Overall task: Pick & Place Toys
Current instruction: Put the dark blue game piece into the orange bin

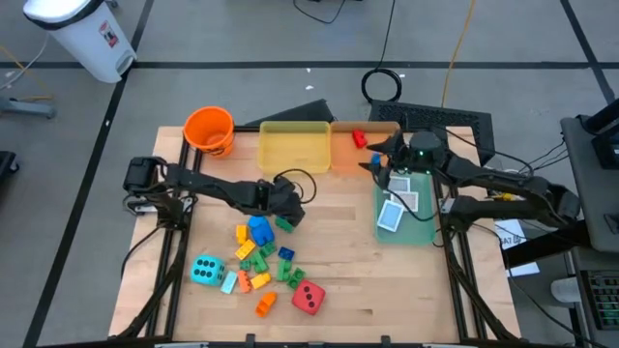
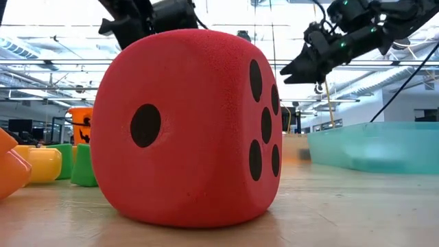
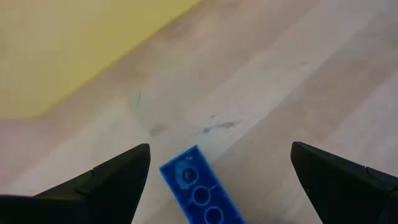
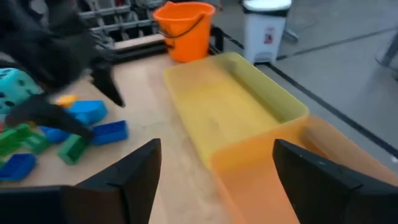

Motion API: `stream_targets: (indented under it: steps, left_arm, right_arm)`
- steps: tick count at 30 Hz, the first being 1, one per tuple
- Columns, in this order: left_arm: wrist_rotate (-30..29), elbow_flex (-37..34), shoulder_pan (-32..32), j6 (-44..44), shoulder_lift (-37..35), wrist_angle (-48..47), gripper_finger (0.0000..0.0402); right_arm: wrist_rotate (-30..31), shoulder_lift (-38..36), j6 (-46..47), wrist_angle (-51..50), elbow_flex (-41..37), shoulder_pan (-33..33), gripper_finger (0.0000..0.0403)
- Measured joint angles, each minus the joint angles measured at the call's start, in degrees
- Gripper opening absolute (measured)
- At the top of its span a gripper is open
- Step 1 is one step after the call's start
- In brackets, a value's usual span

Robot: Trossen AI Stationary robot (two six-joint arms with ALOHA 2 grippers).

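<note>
Lying just below the middle of the high view, the blue brick [image 1: 259,230] sits at the top of the toy pile, and in the left wrist view you see its hollow underside [image 3: 199,193] between the two dark fingers. You can expect it to be light, hard and a little slick, so take it across its long flat sides rather than on the hollow underside, where the pads could skid. The left gripper [image 1: 287,205] hovers just up and right of it with its jaws spread wide and nothing between them but that brick's end. Below it the rest of the bricks scatter toward the lower centre, with the cyan die [image 1: 205,270] at lower left and the red die [image 1: 309,297] at lower centre; both look like soft foam, so they should give under a squeeze. Further out, the right gripper [image 1: 387,155] hangs over the orange tray [image 1: 343,155] at upper centre-right, jaws apart and empty, a red brick [image 1: 359,138] lying in that tray. The yellow tray [image 1: 293,145] and orange bucket [image 1: 209,130] sit to its left; playing cards [image 1: 391,215] lie in the green tray [image 1: 426,232].
</note>
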Motion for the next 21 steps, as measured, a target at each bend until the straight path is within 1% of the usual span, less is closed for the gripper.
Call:
stream_targets:
  steps: [3,7,10,17,19,21]
  left_arm:
    - [1.08,0.00,0.04,-2.84,2.40,-0.64,0.0395]
    - [5.27,0.00,0.02,-6.89,5.07,-1.06,0.0395]
    - [8.40,0.00,-0.02,-10.26,6.62,-1.81,0.0395]
    - [10.80,0.15,-0.02,-14.88,6.44,-7.18,0.0394]
    - [12.10,0.15,0.00,-14.72,6.35,-7.92,0.0383]
    - [12.52,0.15,0.04,-14.74,6.33,-7.90,0.0358]
  right_arm:
    - [2.49,-0.32,-1.35,-0.23,0.00,2.55,0.0266]
    - [4.85,0.15,-1.88,-0.88,0.00,4.78,0.0257]
    - [5.00,0.15,-1.57,-1.96,0.00,5.81,0.0252]
    - [4.96,0.12,-1.72,-2.55,0.00,7.08,0.0242]
    - [4.96,0.12,-1.69,-2.67,0.00,7.05,0.0240]
    - [4.96,0.12,-1.53,-2.91,0.00,7.01,0.0237]
